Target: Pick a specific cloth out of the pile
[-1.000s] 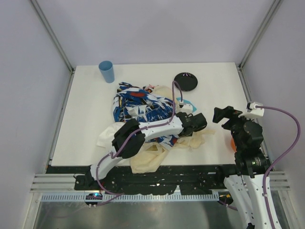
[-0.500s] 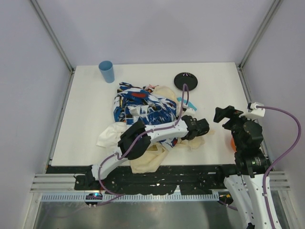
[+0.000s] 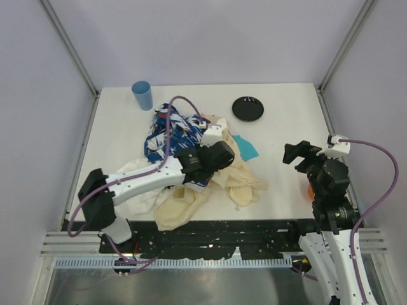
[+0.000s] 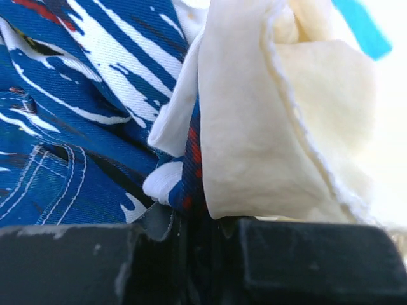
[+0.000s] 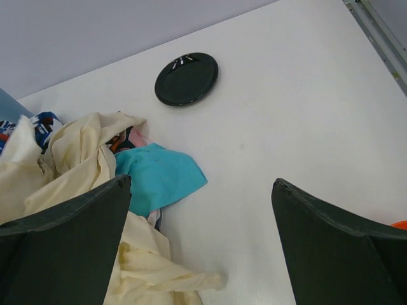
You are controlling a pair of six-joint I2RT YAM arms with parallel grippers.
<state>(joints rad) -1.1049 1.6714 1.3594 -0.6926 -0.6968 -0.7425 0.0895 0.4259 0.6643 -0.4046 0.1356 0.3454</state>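
Teal cloth point(image 3: 247, 147) lies on the bench point(image 3: 292, 114) at the right edge of the pile point(image 3: 181, 136), partly tucked under the cream cloth point(image 3: 240, 181), with one corner spread flat on the bare white surface. My right wrist view shows the same piece point(image 5: 159, 175) clearly, plain and unpatterned, touching the cream folds on its left.

Left fingers point(image 3: 219, 154) sit over the middle of the pile and are closed. From my left wrist view, what they pinch looks to be a fold of the blue-white-red patterned cloth point(image 4: 76, 127), with a white layer bunched beside it, though the contact point is dark and I cannot be certain. The cream cloth point(image 4: 254, 127) hangs just beside that grip. Only a thin teal strip point(image 4: 362, 28) shows in the upper right corner of that view, apart from the fingers.

Right fingers point(image 3: 297, 152) are spread wide and hold nothing, hovering above bare bench to the right of the teal cloth.

Other items noted: a black dish point(image 3: 248, 108) beyond the pile, a blue cup point(image 3: 142, 95) at the far left corner, and an orange object point(image 3: 310, 189) near the right arm.
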